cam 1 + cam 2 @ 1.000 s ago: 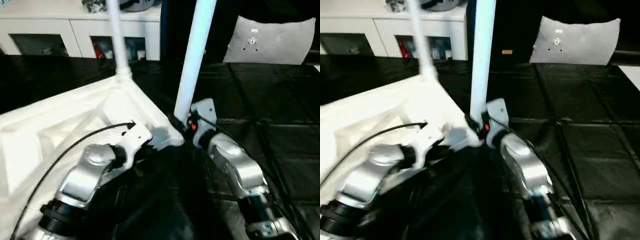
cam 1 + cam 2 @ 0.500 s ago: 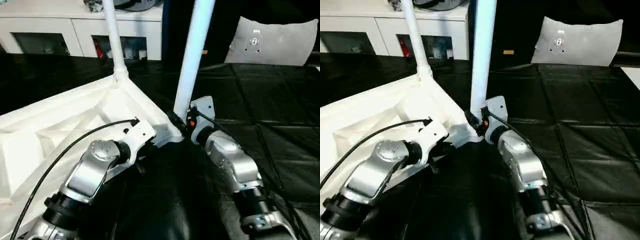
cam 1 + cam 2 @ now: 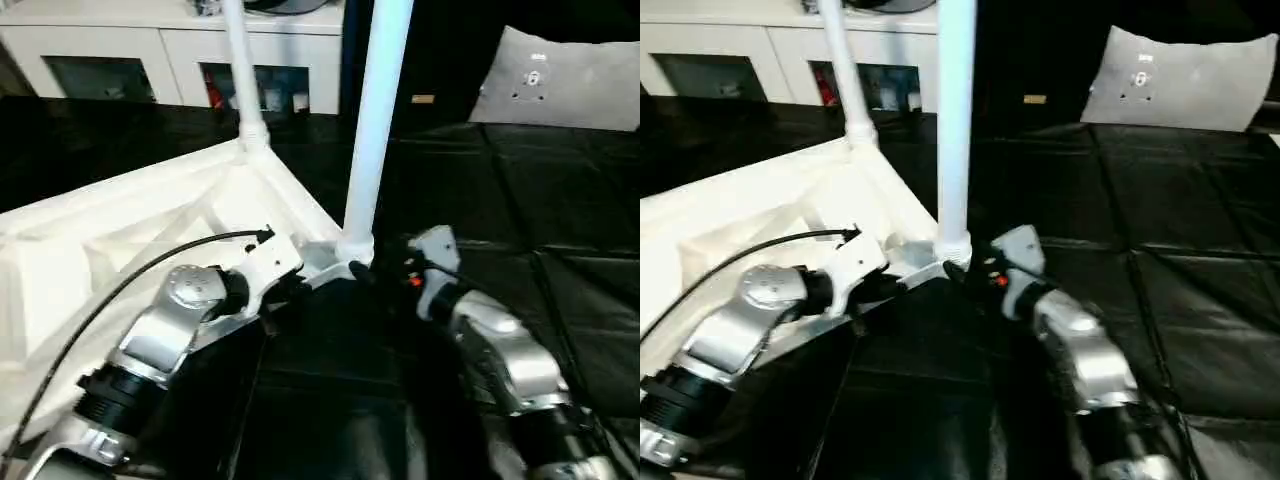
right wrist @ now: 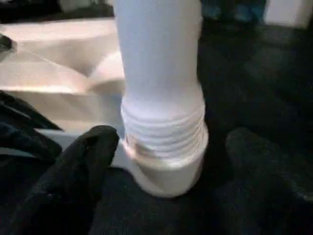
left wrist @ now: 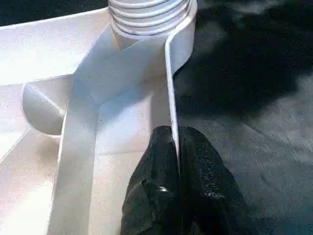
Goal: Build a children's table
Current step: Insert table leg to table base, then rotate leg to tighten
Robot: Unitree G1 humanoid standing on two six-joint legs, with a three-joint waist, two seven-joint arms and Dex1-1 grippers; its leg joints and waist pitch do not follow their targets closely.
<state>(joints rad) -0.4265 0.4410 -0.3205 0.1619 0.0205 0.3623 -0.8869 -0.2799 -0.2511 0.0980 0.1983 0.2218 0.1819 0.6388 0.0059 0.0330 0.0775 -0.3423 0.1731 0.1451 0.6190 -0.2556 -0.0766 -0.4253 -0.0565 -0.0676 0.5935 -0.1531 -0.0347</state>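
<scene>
The white tabletop (image 3: pixel 120 250) lies upside down, ribbed underside up. Two white legs stand in its corner sockets: one at the far corner (image 3: pixel 243 70), one at the near corner (image 3: pixel 368 130). The near leg's threaded base (image 4: pixel 164 127) sits in its rounded socket (image 4: pixel 166 169). My right gripper (image 4: pixel 176 147) is open, with its black fingers (image 4: pixel 83 166) on either side of that base and apart from it. My left gripper (image 5: pixel 175 142) is shut on the tabletop's thin rim (image 5: pixel 170 88), just beside the same socket.
A white cabinet with glass doors (image 3: pixel 180 60) runs along the back. A grey cushion (image 3: pixel 570 75) leans at the back right. Black padded matting (image 3: pixel 540 200) covers the floor around the tabletop.
My right gripper has opened off the near leg's base and drawn back a little to the right. The left gripper holds as before. The camera has shifted.
</scene>
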